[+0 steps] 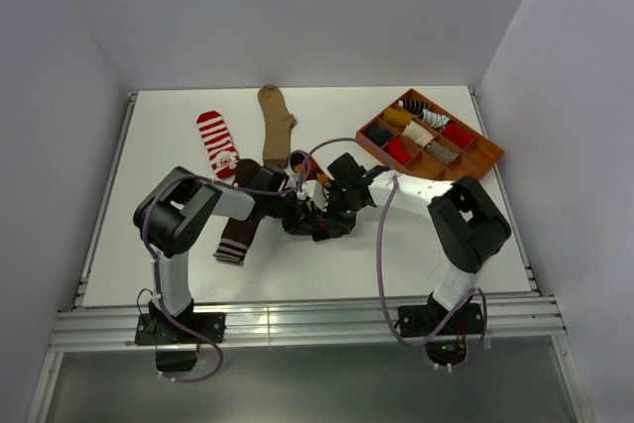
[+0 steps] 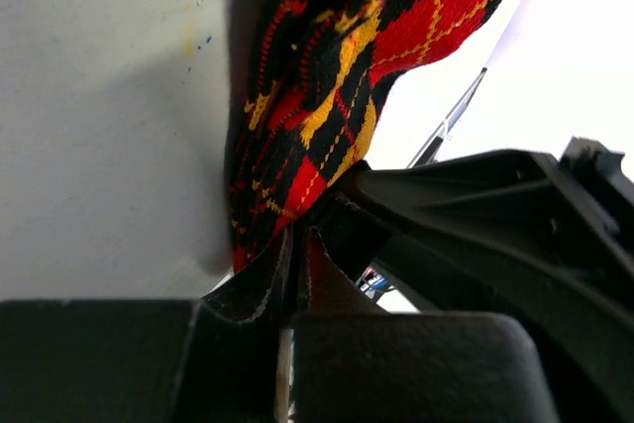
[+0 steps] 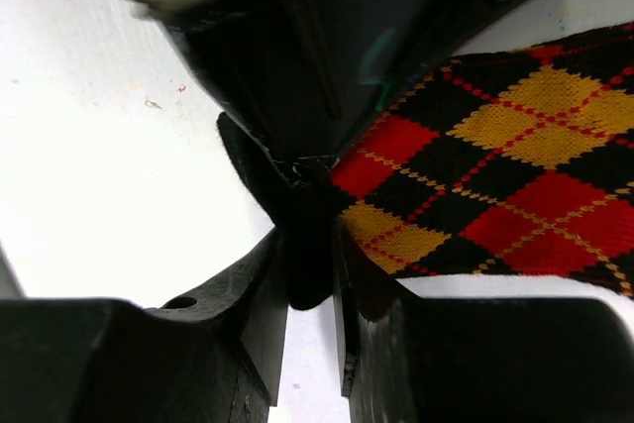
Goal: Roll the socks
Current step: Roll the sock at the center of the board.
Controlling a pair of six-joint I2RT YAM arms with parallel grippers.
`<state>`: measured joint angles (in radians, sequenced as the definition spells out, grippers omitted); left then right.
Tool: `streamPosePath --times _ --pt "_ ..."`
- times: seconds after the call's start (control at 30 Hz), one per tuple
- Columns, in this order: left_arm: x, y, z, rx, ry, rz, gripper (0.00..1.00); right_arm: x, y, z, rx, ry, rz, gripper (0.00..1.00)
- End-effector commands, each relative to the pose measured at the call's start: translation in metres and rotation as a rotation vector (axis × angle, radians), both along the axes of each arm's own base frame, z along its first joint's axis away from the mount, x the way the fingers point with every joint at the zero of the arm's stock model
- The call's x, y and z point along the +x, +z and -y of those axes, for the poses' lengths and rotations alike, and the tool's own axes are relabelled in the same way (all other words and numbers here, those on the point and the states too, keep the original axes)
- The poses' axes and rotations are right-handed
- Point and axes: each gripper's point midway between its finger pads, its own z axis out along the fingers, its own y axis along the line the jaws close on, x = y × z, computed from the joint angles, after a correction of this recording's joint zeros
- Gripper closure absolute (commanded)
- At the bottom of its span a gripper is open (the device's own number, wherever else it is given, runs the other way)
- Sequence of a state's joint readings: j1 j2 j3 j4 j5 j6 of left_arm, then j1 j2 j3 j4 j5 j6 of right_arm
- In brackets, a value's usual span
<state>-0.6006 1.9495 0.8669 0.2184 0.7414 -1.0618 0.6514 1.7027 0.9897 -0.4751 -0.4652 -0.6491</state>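
Observation:
The black sock with orange-red argyle diamonds lies at the table's middle, mostly hidden under both grippers. My left gripper is shut on one end of this argyle sock. My right gripper is closing on its dark edge, with the argyle sock stretching to the right. The two grippers touch each other. The dark brown sock with striped cuff lies under the left arm. The plain tan sock and the red-and-white striped sock lie flat at the back.
A brown compartment tray with several rolled socks stands at the back right. Purple cables loop around both arms. The table's metal rail runs along the near edge.

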Motion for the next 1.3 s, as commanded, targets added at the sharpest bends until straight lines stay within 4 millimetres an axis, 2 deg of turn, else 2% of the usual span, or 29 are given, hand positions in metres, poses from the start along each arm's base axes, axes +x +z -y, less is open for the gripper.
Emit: streamPosePath --times 0.0,0.17,0.43,0.93,1.23,1.27 --pt "-0.004 -0.021 -0.013 0.085 0.039 -0.004 0.94 -0.012 0.004 0.012 -0.004 0.002 -0.171 0.72" --pt "0.004 -0.02 -0.015 0.1 0.073 0.054 0.86 -0.018 0.004 0.013 0.012 0.009 -0.33 0.73" --pt "0.015 -0.011 -0.019 0.11 0.102 0.16 0.76 -0.016 -0.001 0.016 -0.006 -0.012 -0.414 0.75" --pt "0.036 0.005 -0.039 0.204 0.155 0.359 0.69 -0.009 -0.011 0.018 -0.042 -0.059 -0.517 0.76" --pt "0.041 0.029 -0.045 0.261 0.153 0.565 0.64 -0.006 -0.009 0.015 -0.039 -0.081 -0.63 0.76" --pt "0.042 0.035 -0.044 0.255 0.15 0.599 0.64 -0.001 -0.006 0.014 -0.03 -0.084 -0.63 0.76"
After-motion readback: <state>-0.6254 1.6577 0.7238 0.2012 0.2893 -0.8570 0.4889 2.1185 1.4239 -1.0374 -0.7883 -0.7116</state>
